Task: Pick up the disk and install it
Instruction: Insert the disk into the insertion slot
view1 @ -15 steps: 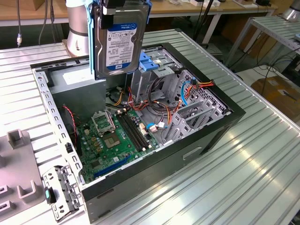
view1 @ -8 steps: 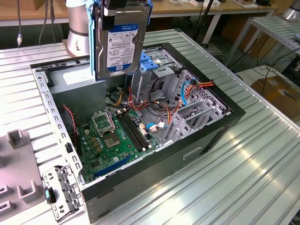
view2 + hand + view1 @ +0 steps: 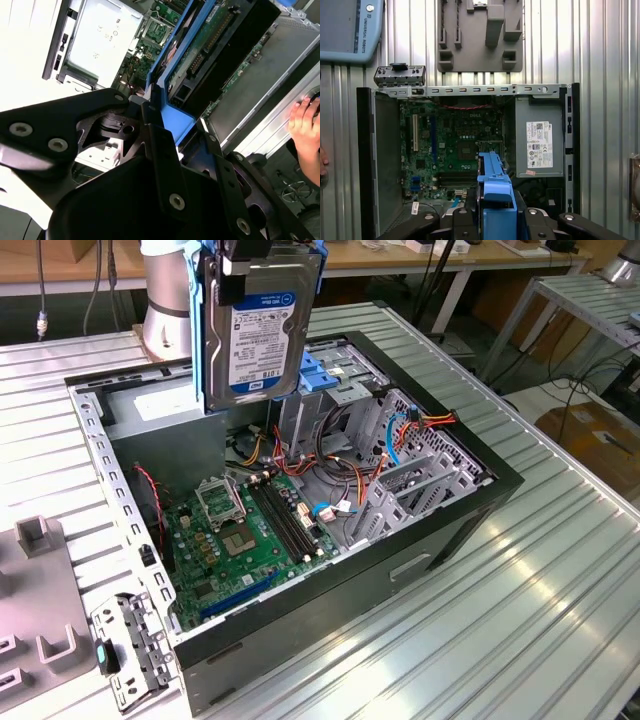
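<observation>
Site: robotics lab or workshop | Signs: ribbed aluminium tabletop, opened desktop computer case with bare motherboard, robot arm base alongside, grey fixture plate, wooden workbenches behind.

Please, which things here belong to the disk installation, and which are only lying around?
Job: the disk, held by the end effector above the open computer case.
Lying about: grey fixture plate; loose metal bracket; a person's hand.
</observation>
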### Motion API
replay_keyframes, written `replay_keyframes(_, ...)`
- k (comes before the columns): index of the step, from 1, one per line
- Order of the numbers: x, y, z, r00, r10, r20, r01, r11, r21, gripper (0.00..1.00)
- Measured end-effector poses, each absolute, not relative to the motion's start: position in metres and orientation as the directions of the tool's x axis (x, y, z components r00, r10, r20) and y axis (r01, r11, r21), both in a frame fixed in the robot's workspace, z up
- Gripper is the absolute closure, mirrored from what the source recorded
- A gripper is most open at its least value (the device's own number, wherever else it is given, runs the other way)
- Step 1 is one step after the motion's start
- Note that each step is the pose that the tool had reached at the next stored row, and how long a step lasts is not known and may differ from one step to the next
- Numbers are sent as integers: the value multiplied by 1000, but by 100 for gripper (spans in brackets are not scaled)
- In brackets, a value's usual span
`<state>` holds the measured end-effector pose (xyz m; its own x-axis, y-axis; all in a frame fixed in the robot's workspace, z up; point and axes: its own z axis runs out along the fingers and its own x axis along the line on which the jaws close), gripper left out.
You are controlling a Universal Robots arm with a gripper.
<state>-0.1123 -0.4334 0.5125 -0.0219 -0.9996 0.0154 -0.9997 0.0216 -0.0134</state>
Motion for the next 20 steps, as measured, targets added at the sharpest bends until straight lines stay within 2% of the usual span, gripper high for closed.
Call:
replay_keyframes(12,-112,-439,512,-22,-1000,15,-1000,22,-13,63)
replay_keyframes(20,-112,-462,512,-22,-1000,15,-1000,22,-14,63)
